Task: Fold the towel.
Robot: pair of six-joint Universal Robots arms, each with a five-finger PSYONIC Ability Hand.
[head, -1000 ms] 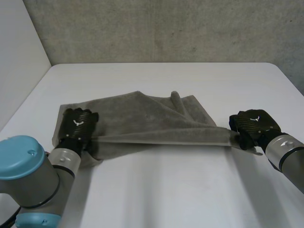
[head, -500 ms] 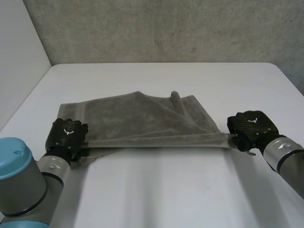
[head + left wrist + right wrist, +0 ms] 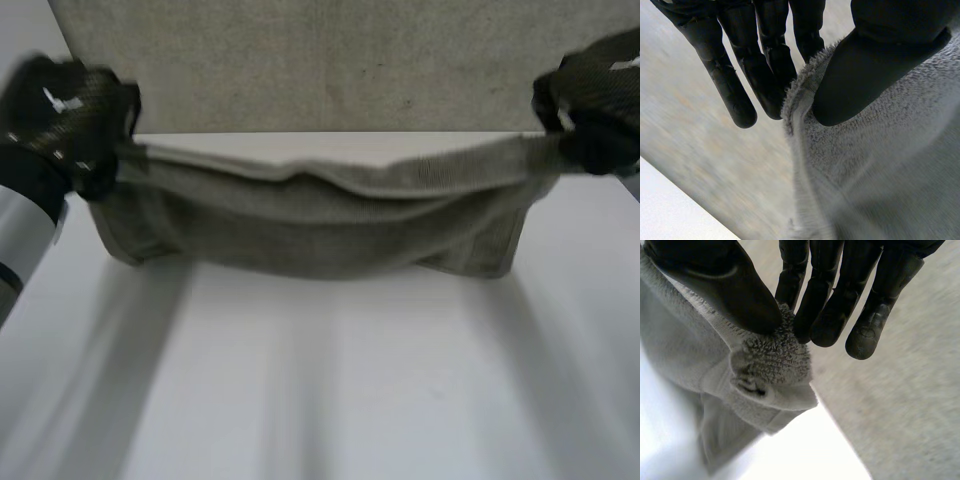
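A: Towel position?

B: The towel is off the surface, strung between the two hands over the far half of the table, in front of a grey wall. Its top edge runs hand to hand with a slight sag in the middle. The rest hangs below as a wide drape, spanning most of the way from the table's left edge to its right edge.

A: Lower hem on the table?

B: Cannot tell. It hangs low, between the far edge and the middle of the surface, with shadow streaks on the table under it.

A: Left hand?

B: The left hand is up high near the table's far-left corner, at the towel's top left corner. In the left wrist view the thumb presses down on the pile. The hem is pinched between it and the nearest fingers, and the other fingers reach out straight just beside the edge. The cloth falls away below the thumb.

A: Right hand?

B: The right hand is up high near the far-right corner, at the opposite top corner of the towel. In the right wrist view the thumb and fingers close on a bunched corner, fingertips touching the pile. A folded bit of hem sticks out just past the fingertips, and the rest of the cloth trails off under the thumb
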